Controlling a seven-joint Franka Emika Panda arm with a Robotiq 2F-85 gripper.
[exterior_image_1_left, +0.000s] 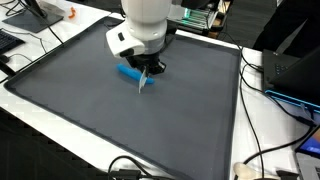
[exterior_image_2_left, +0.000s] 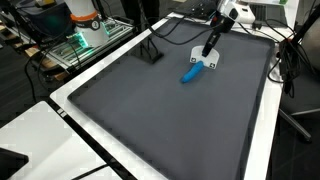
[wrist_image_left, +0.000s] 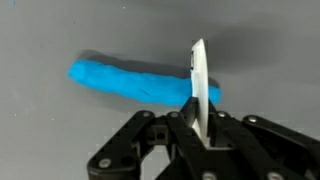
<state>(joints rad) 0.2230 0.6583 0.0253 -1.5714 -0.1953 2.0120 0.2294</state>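
Note:
A blue roll of soft material (wrist_image_left: 130, 82) lies on the dark grey mat (exterior_image_1_left: 90, 110); it shows in both exterior views (exterior_image_1_left: 129, 72) (exterior_image_2_left: 190, 73). My gripper (wrist_image_left: 200, 125) is shut on a thin white blade-like tool (wrist_image_left: 198, 80), held on edge. In the wrist view the blade crosses the roll near its right end; I cannot tell whether it touches. In an exterior view the white tool (exterior_image_1_left: 144, 82) points down at the roll below the gripper (exterior_image_1_left: 151, 66). From the opposite side the gripper (exterior_image_2_left: 210, 47) and white tool (exterior_image_2_left: 203, 61) stand at the roll's far end.
The mat (exterior_image_2_left: 170, 120) has a raised rim and sits on a white table (exterior_image_1_left: 60, 140). A small black stand (exterior_image_2_left: 150, 50) sits at its edge. Cables (exterior_image_1_left: 262, 120) trail along the table edge. Screens and electronics (exterior_image_2_left: 85, 35) surround the table.

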